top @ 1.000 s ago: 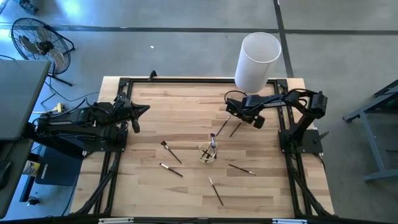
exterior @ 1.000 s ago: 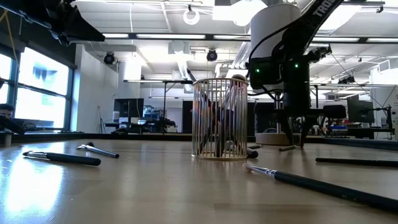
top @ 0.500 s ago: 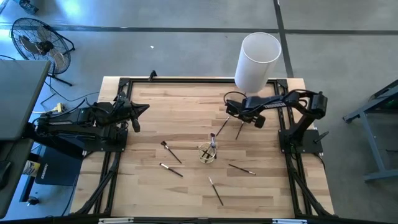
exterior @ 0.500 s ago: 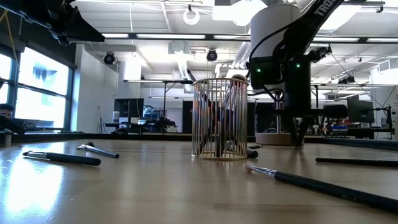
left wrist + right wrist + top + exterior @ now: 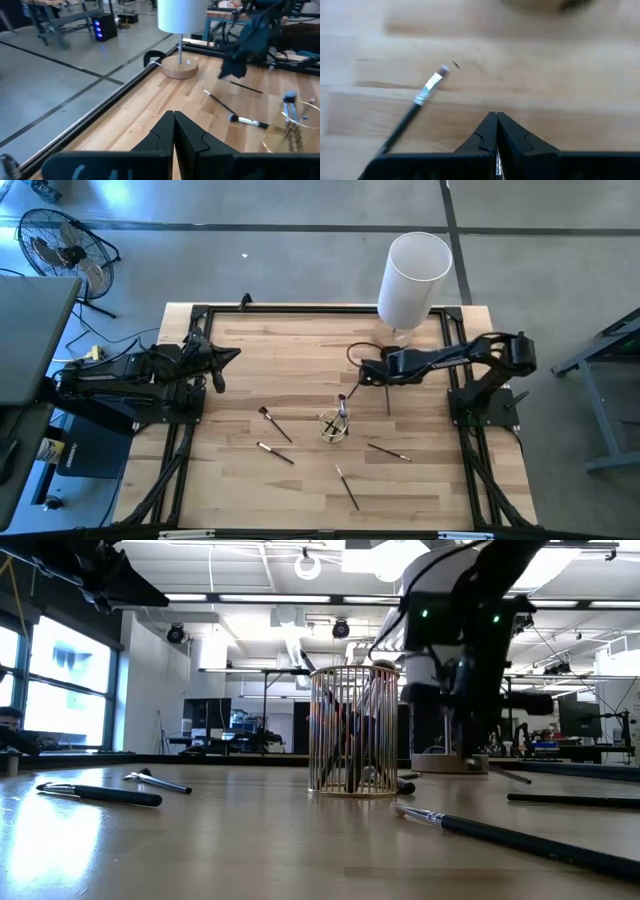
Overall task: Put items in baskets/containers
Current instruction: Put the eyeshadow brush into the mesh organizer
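Your right gripper (image 5: 366, 370) hung over the table (image 5: 300, 350) behind the cup (image 5: 333, 425), fingers pressed together; whether they pinched anything could not be told. A brush (image 5: 412, 109) lay loose just beside them. Your cup stood mid-table with a few brushes (image 5: 342, 406) upright in it; other brushes (image 5: 275, 424) lay scattered around. Your left gripper (image 5: 218, 366) waited at the table's left edge, fingers together, empty.

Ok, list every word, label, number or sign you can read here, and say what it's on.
None can be read.
Any marking on the right arm is too blurred to read in the low view.
The screens in the room behind are too small to read.
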Controlling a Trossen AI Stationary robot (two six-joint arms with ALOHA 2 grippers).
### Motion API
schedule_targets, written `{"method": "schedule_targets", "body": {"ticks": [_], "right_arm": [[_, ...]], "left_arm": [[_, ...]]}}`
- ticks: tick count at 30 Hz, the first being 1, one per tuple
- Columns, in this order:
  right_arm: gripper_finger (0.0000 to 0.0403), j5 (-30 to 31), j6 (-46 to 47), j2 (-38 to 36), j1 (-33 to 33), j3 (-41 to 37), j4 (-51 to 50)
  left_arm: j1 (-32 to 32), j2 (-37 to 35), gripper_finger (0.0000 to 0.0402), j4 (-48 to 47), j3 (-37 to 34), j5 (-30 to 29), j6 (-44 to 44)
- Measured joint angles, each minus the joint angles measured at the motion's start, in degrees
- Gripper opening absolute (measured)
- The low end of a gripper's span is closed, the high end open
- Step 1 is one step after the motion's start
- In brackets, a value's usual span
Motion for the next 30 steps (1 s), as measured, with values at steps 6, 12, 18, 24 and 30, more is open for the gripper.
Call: {"method": "schedule_targets", "body": {"ticks": [6,12,18,24,30], "right_arm": [[0.0,9.12,-6.88,-8.04,7.81,0.02,-0.11],[0.0,20.95,-19.69,-16.0,18.44,0.02,6.55],[0.0,31.68,-40.29,-19.71,27.1,0.02,22.17],[0.0,26.24,-62.05,-17.38,28.73,0.02,41.6],[0.0,7.29,-76.78,-12.35,25.41,0.02,61.85]], "left_arm": [[0.0,0.83,0.0,0.02,0.0,2.57,-0.21],[0.0,2.83,0.0,0.81,0.0,2.98,-2.46],[0.0,6.28,0.0,3.6,0.0,4.92,-4.49],[0.0,10.53,0.0,7.28,0.0,7.51,-7.49],[0.0,15.16,0.0,9.85,0.0,9.26,-9.39]]}}
